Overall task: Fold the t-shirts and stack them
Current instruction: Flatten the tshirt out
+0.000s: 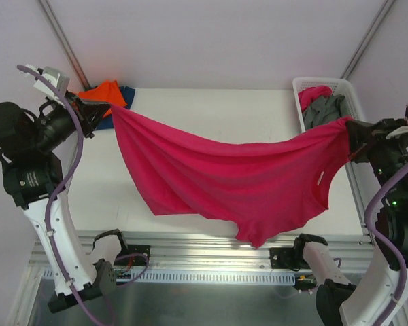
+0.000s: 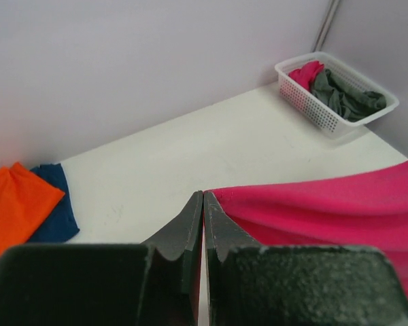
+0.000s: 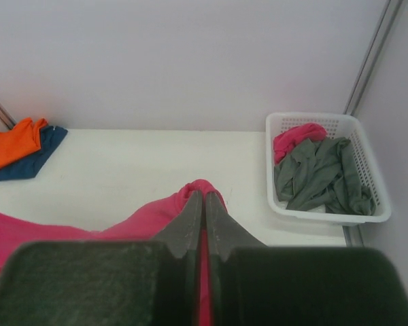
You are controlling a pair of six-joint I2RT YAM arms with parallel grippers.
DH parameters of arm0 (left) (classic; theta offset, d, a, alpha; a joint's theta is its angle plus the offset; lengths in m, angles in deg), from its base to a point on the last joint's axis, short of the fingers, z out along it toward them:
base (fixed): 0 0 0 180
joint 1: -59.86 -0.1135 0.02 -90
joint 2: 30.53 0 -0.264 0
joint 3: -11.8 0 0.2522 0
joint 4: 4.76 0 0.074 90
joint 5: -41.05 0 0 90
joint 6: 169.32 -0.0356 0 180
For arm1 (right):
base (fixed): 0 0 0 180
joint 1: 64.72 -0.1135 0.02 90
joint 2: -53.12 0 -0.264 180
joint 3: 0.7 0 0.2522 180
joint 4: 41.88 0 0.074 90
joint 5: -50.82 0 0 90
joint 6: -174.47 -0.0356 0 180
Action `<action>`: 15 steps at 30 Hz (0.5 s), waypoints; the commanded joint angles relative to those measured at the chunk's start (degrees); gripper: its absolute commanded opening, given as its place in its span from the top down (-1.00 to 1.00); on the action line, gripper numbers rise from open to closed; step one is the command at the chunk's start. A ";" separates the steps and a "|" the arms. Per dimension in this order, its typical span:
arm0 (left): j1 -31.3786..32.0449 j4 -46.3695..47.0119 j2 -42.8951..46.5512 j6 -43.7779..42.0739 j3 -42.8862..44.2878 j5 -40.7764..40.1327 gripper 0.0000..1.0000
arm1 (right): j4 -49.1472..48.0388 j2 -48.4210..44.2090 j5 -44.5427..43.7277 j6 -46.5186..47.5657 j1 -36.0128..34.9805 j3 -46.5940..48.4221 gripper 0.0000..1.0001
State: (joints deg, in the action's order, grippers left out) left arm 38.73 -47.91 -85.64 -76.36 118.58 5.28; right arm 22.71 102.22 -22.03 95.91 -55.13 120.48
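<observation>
**Top external.** We see the magenta-pink t-shirt (image 1: 224, 170) strung in the air between the two arms. It sags in the middle, and its lowest part hangs over the near edge of the table (image 1: 211, 109). The left gripper (image 1: 102, 109) pinches one corner just beside the orange t-shirt (image 1: 107, 90) and dark blue t-shirt (image 1: 128, 95), which lie together at the far left. The right gripper (image 1: 351, 134) pinches the other end, close to the basket (image 1: 298, 83).

**Left wrist.** The fingers (image 2: 187, 234) are pressed together on a thin edge of the cloth. We judge the bite small, so more stretch between the arms could pull it free.

**Right wrist.** The jaws are shut on a small bunched fold. A grey t-shirt (image 3: 319, 176) lies in the basket.

**Risks.** Uneven lowering could land the shirt wrinkled or let it slide off the near edge. The left corner could also drag across the orange and blue pair.
</observation>
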 commanded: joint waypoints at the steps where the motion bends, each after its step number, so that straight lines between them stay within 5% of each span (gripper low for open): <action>1: -0.67 -0.14 -3.68 -4.19 -0.81 -1.94 1.00 | -1.96 3.27 -2.21 1.39 0.52 -0.62 0.99; 9: -0.67 -0.06 -16.85 -4.37 -2.15 -0.63 1.00 | -4.68 14.78 0.78 -0.90 0.52 -6.52 0.99; 15: -0.23 -0.06 -33.20 -3.14 9.18 1.83 1.00 | -5.30 33.38 0.78 -1.51 0.52 8.65 0.99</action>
State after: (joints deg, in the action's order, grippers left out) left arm 38.80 -49.40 -115.04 -78.76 121.81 5.20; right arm 20.91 130.13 -21.03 95.02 -55.15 120.96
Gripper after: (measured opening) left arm 0.006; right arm 0.020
